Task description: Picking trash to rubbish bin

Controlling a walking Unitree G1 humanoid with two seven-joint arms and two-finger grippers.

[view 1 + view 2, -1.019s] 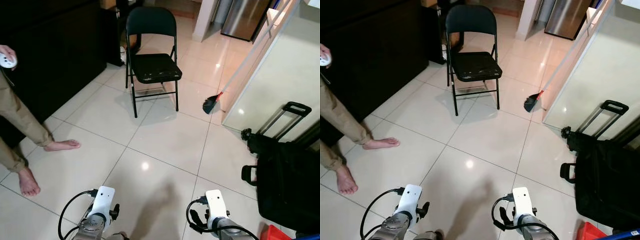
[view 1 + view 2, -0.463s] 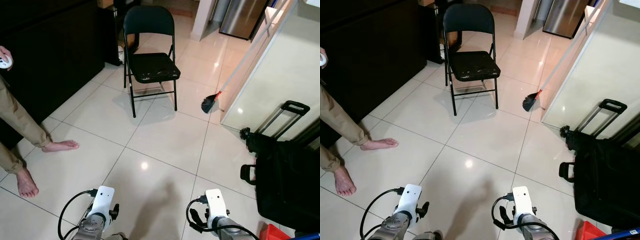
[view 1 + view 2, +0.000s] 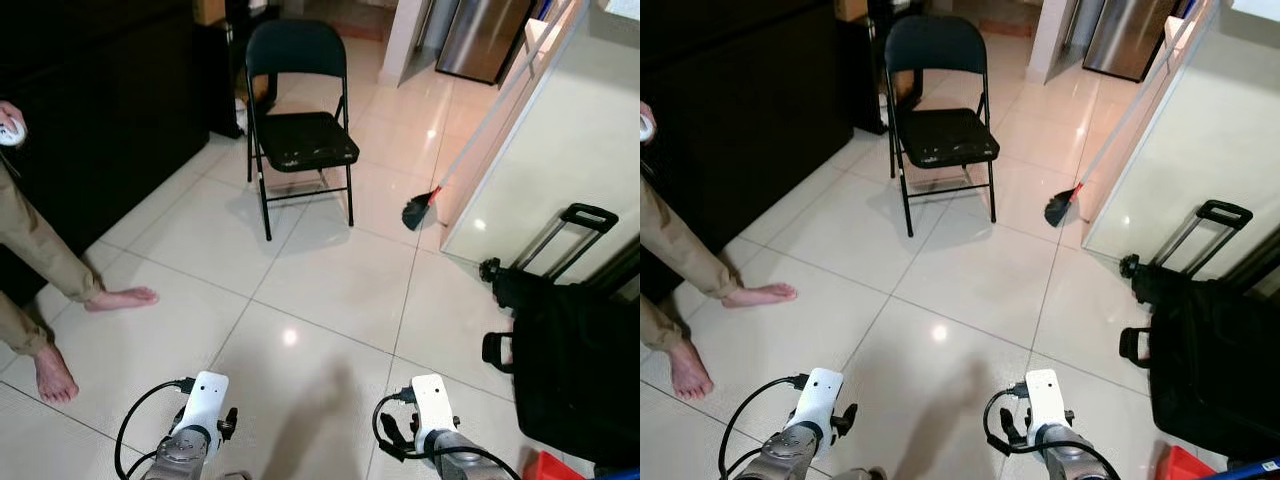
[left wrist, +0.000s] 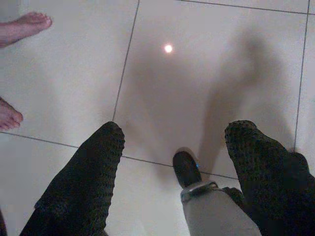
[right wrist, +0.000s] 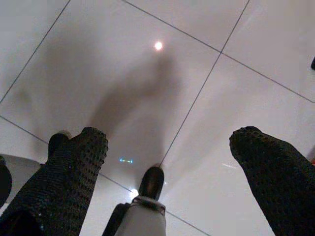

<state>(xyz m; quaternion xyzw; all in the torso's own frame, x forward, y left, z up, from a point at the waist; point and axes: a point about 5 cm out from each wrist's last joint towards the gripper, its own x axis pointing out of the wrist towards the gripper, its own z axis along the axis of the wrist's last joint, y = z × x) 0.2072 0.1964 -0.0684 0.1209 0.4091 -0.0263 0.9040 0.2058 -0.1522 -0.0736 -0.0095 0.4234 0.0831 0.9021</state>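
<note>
The left pincer [image 4: 172, 162] hangs low over the glossy tiled floor [image 3: 330, 270], its two black fingers [image 4: 86, 182] spread wide with nothing between them, and the right pincer [image 5: 167, 162] hangs the same way — wide open and empty, above a tile seam and the robot's own shadow. In the head views both wrists sit at the lower edge, left [image 3: 198, 420] and right [image 3: 432, 420]. Beyond them stands a black folding chair [image 3: 298, 120] beside a dark cabinet [image 3: 100, 120]. To the robot's left a person's bare feet [image 3: 120, 298] rest on the tiles, one hand holding a small white object [image 3: 10, 128]. To the right a broom [image 3: 418, 210] leans against a pale wall, near a black wheeled bag [image 3: 570, 350] — no trash or bin can be made out.
</note>
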